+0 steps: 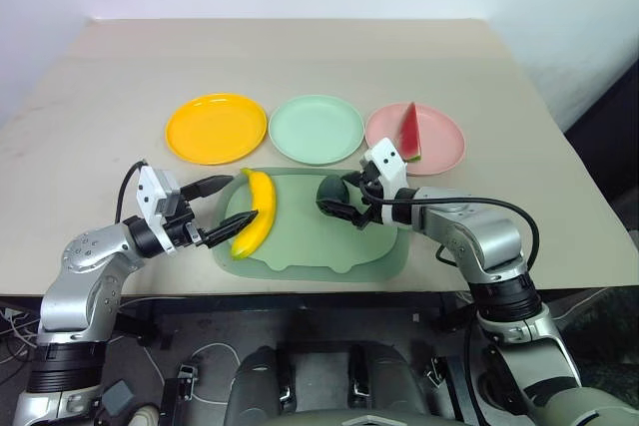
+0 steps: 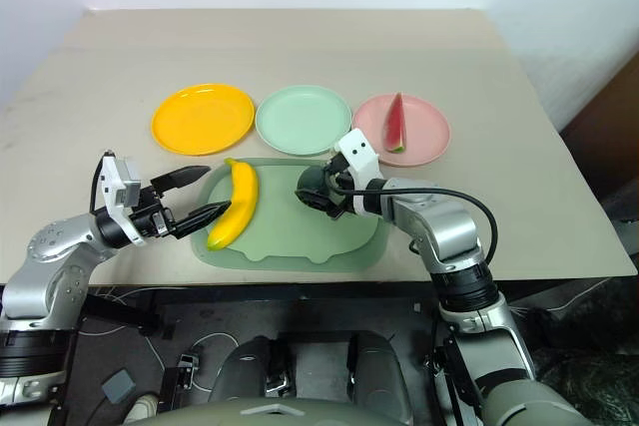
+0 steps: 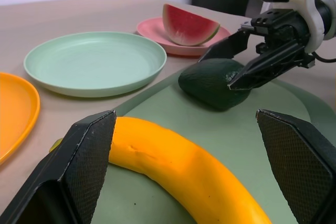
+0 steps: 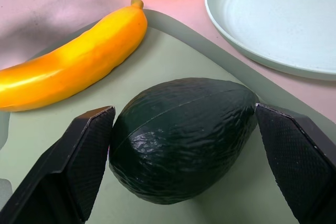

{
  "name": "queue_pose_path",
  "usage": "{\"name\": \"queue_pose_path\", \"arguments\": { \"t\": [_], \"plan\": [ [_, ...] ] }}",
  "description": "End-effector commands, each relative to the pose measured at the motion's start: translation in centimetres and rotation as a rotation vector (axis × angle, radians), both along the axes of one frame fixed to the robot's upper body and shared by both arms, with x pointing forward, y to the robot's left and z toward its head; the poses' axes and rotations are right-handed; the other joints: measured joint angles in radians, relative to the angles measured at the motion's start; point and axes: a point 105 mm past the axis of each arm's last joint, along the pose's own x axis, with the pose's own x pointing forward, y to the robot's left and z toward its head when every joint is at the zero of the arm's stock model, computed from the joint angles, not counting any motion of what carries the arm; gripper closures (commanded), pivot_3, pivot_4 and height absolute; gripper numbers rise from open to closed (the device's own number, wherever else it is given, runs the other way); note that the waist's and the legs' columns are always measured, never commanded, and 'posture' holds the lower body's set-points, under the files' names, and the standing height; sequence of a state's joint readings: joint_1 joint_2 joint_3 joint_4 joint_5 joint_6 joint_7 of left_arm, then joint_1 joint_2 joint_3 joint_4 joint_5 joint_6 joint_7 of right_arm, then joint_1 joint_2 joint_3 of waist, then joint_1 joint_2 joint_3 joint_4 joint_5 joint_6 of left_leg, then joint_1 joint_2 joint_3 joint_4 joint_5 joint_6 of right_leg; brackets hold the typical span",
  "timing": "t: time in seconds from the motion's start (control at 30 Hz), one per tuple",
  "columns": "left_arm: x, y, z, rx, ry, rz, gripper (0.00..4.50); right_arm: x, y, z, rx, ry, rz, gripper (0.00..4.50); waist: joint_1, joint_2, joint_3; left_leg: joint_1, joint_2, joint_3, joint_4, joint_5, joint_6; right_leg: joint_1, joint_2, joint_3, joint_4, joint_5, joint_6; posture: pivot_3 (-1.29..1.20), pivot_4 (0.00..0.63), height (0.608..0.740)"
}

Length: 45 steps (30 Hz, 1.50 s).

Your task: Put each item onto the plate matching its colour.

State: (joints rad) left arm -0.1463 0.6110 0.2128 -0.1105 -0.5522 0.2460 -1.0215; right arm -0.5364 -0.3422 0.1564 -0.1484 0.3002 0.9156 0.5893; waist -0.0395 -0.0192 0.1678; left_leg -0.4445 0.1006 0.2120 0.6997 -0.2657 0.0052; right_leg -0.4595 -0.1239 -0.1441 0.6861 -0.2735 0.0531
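We are lining up two grasps at once, and the one to get right first is the avocado (image 4: 181, 137): our right claw (image 1: 346, 203) is standing wide open with a finger on either side of it and nothing gripped yet. To do this well, we are judging that the fingers need to close across the fruit's broad middle, not its tapered end, since the rounded, pebbled skin looks likely to squirt out of an off-centre pinch; a slow, square squeeze seems safest, then a clear lift before carrying it to the far side. The avocado is lying on its side on the mat (image 1: 329, 241), toward the mat's far right part, just near of the green plate (image 1: 316, 130), which is sitting empty in the middle of the row. Our left claw (image 1: 228, 211) is also gaping wide and holding nothing, its fingers beside the far half of the banana (image 1: 255, 211), which is lying along the mat's left part with its far tip pointing toward the yellow plate (image 1: 216, 128), also empty, at the far left of the worktop (image 1: 300, 57). The melon wedge (image 1: 409, 133) is already resting on the pink plate (image 1: 439, 147) at the far right.
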Motion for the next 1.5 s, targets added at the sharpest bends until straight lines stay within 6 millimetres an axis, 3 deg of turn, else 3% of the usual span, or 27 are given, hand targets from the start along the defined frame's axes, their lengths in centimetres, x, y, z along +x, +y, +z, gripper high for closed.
{"name": "queue_pose_path", "arguments": {
  "t": [0.03, 0.5, 1.0, 1.33, 1.5],
  "plan": [
    [0.0, 0.2, 0.9, 0.019, -0.048, 0.000, 0.00, 0.2, -0.4, -0.1, -0.025, 0.000, -0.029, 0.03, -0.002, 0.000, 0.000, 0.000, 0.000, 0.000, 0.000, 0.000, 0.000, 0.000, 0.000, 0.000, 0.000, 0.000, 0.000, 0.00, 0.150, 0.695],
    [0.2, 0.0, 1.0, 0.011, -0.048, -0.005, 0.00, -0.2, 0.8, 2.6, 0.054, -0.091, 0.048, 0.03, -0.002, 0.000, 0.000, 0.000, 0.000, 0.000, 0.000, 0.000, 0.000, 0.000, 0.000, 0.000, 0.000, 0.000, 0.000, 0.00, 0.150, 0.695],
    [0.1, 0.1, 1.0, 0.008, -0.049, 0.003, 0.00, 2.2, 2.2, 1.7, -0.008, -0.124, 0.127, 0.03, -0.004, 0.000, 0.000, 0.000, 0.000, 0.001, 0.000, 0.000, 0.000, -0.001, 0.000, 0.000, 0.000, 0.000, 0.000, 0.00, 0.150, 0.695],
    [0.0, 0.2, 1.1, 0.006, -0.054, 0.014, 0.00, 2.7, 2.7, 2.3, 0.031, -0.125, 0.172, 0.03, -0.003, 0.000, 0.000, 0.000, 0.000, 0.001, 0.000, 0.000, 0.000, -0.001, 0.000, 0.000, 0.000, 0.000, 0.000, 0.00, 0.150, 0.695],
    [-0.1, 0.2, 1.0, 0.006, -0.052, 0.016, 0.00, 2.0, 2.6, 2.6, 0.037, -0.123, 0.203, 1.47, -0.003, 0.000, 0.000, 0.000, 0.000, 0.001, 0.000, 0.000, 0.000, -0.001, 0.000, 0.000, 0.000, 0.000, 0.000, 0.00, 0.150, 0.695]
  ]
}}
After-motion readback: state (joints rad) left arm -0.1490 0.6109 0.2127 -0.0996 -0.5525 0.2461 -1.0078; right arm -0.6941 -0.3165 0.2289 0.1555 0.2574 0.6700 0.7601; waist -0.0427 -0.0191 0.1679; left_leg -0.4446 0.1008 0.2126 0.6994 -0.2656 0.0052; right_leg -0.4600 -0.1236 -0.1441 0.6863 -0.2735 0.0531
